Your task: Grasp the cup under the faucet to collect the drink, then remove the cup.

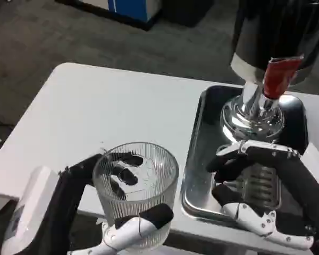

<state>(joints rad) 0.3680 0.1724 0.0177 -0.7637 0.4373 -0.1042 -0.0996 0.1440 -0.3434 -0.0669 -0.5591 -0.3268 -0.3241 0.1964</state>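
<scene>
A clear ribbed glass cup (135, 191) is held upright in the air above the table's front edge, and it looks empty. My left hand (125, 212) grips it, with black fingers showing through the glass and a white finger wrapped across its front. The drink dispenser (279, 37) rises at the back right on a chrome base (252, 119); its faucet has a red lever (279, 77). My right hand (255, 180) hovers over the metal drip tray (202, 138) in front of the base, fingers apart and holding nothing.
The white table (111, 111) stretches back and left of the cup. The tray's raised rim lies just right of the cup. Dark carpet and a blue and white cabinet (130, 8) lie beyond the table.
</scene>
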